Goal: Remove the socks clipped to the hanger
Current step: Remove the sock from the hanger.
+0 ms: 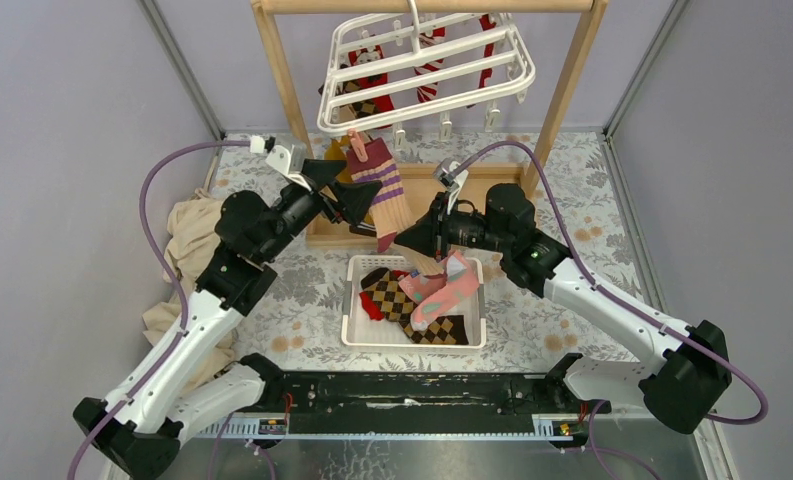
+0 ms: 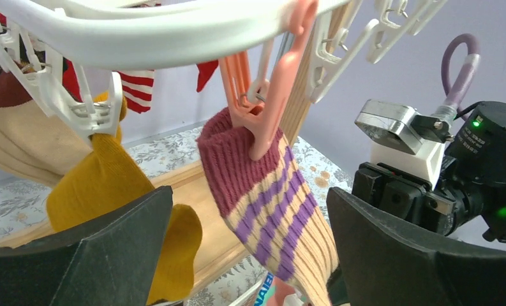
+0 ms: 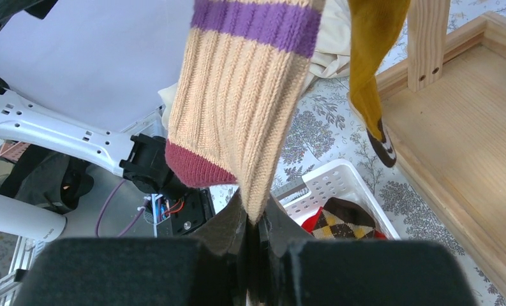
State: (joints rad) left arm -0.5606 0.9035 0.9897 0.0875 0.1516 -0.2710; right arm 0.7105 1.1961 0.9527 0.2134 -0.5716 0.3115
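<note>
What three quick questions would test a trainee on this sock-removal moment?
1. True or false: the right end effector is shut on the purple-striped sock.
2. Which colour is the clip holding that sock to the hanger? A white, B pink, C blue.
3. Where does the argyle sock lie?
Key: 1 true; 2 B; 3 in the white basket.
</note>
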